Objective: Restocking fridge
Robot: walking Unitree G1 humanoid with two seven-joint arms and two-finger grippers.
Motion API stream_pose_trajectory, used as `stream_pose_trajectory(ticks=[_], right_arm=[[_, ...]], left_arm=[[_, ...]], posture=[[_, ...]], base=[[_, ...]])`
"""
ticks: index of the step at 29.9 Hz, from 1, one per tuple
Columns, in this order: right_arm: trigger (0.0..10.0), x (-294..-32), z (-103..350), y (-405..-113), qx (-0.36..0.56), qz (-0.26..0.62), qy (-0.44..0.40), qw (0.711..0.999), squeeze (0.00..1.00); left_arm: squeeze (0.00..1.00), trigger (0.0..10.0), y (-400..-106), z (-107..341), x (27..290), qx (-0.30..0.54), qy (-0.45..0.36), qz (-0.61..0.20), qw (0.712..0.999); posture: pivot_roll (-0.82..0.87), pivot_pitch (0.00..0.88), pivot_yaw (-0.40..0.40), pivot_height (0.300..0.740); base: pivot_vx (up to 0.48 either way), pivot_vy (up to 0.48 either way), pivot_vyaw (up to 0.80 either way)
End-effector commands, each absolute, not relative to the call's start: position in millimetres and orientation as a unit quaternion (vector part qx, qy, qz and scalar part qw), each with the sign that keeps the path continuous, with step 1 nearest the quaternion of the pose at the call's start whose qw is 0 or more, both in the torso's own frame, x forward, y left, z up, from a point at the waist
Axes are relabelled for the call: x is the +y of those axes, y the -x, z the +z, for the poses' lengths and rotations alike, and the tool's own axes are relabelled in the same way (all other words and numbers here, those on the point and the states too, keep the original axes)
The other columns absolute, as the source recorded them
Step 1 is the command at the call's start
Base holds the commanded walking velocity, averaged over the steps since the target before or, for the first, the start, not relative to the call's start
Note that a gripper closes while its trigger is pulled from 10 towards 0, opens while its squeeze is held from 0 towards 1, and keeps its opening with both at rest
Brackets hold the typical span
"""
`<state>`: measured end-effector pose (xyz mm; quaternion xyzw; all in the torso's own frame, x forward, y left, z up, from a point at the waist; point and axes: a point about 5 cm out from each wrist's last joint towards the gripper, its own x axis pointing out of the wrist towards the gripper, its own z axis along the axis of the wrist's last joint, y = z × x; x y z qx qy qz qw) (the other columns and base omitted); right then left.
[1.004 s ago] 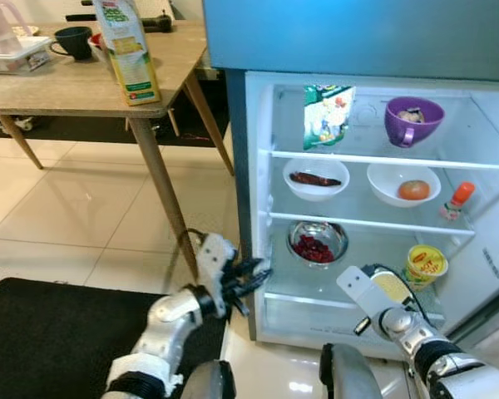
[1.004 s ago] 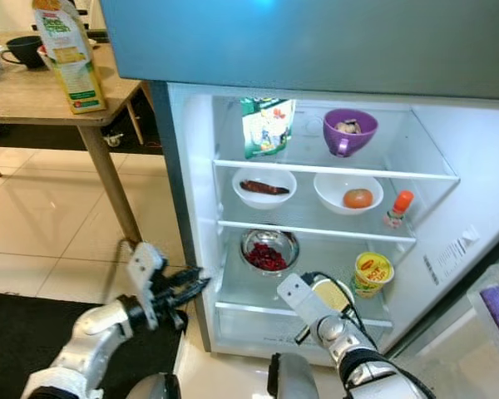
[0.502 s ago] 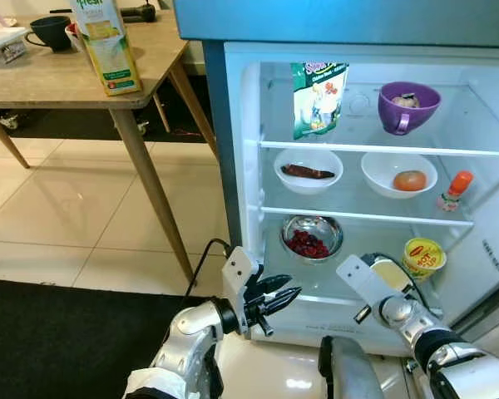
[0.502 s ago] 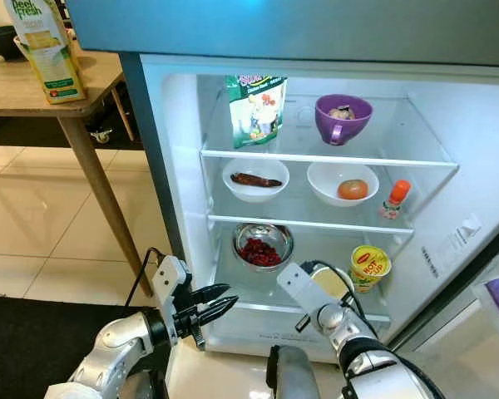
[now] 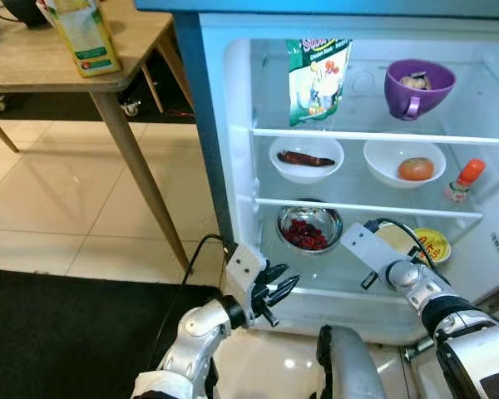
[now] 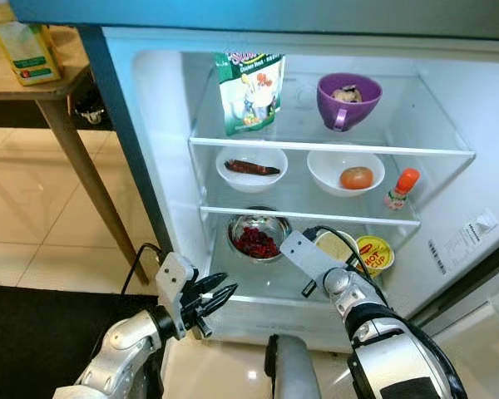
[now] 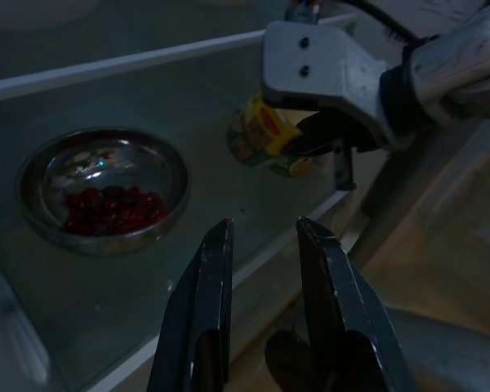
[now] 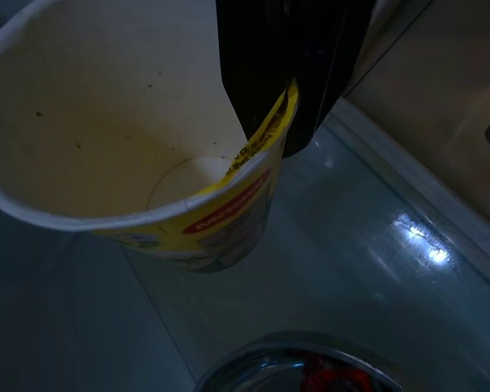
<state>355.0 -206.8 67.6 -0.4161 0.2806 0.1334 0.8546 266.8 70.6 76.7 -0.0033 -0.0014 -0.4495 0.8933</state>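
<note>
**Cup going onto the bottom shelf, carton still out on the bench**

The fridge (image 5: 233, 166) stands open and looks well on its way to being stocked. On the top shelf sit a green pouch (image 5: 318, 70) and a purple mug (image 5: 417, 87). The middle shelf carries two white bowls, one with a dark sausage-like piece (image 5: 305, 158) and one with an orange-red fruit (image 5: 415, 169), plus a small bottle with an orange cap (image 5: 463, 179) at the far right. Down on the lowest glass shelf there is a steel bowl of red berries (image 5: 308, 229).

The right gripper (image 8: 290, 90) is reaching into that lowest shelf, its jaws clamped on the rim of a yellow noodle cup (image 8: 147, 155). The cup hangs tilted just above the glass, beside the steel bowl. A second yellow cup (image 5: 431, 244) already rests further back on the same shelf.

The left gripper (image 5: 276, 289) hovers low by the fridge's front edge, jaws parted and holding nothing.

By my reckoning the cup still has to be set down and let go. A juice carton (image 5: 76, 35) remains on the bench (image 5: 33, 75) to the left, so that probably goes in next.
</note>
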Motion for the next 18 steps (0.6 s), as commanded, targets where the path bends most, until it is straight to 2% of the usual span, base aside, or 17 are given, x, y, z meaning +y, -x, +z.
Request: stream_pose_trajectory(ticks=[1, 9, 11, 14, 18], right_arm=[[10.0, -207.3, 66.5, -354.1, 0.287, 0.142, 0.426, 0.846, 0.00], [10.0, -207.6, 68.3, -355.0, 0.285, 0.162, 0.465, 0.822, 0.00], [10.0, -208.0, 68.6, -355.1, 0.283, 0.170, 0.494, 0.804, 0.00], [10.0, -209.3, 70.4, -356.2, 0.277, 0.170, 0.518, 0.791, 0.00], [10.0, -213.5, 77.8, -360.3, 0.259, 0.165, 0.579, 0.755, 0.00]], left_arm=[[0.00, 10.0, -260.2, 72.5, 66.8, 0.005, 0.003, -0.449, 0.894], [0.00, 10.0, -249.7, 79.0, 69.5, -0.011, -0.007, -0.434, 0.901], [0.00, 10.0, -246.4, 85.1, 71.1, -0.021, -0.012, -0.429, 0.903], [0.00, 10.0, -244.8, 90.3, 72.5, -0.028, -0.016, -0.423, 0.905], [0.00, 10.0, -239.9, 99.4, 75.9, -0.036, -0.022, -0.415, 0.909]], posture=[[-0.06, 0.242, -0.002, 0.460], [-0.01, 0.304, 0.014, 0.460], [0.01, 0.346, 0.026, 0.460], [0.02, 0.360, 0.030, 0.460], [0.04, 0.388, 0.039, 0.460]], base=[[0.000, 0.000, 0.00], [0.000, 0.000, 0.00], [0.000, 0.000, 0.00], [0.000, 0.000, 0.00], [0.000, 0.000, 0.00]])
